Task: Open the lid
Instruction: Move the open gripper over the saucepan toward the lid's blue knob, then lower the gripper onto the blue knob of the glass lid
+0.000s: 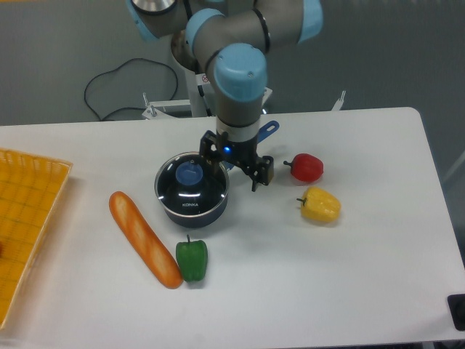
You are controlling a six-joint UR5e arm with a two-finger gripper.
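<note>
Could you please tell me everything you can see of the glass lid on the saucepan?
The lid is round and clear, seemingly glass, with a thin metal rim and a blue knob at its centre. It sits flat and closed on the dark blue saucepan, covering it fully; light glints off it and small white lettering shows near its front edge. The gripper hangs just to its right, beside the rim, and is not gripping the knob.
</note>
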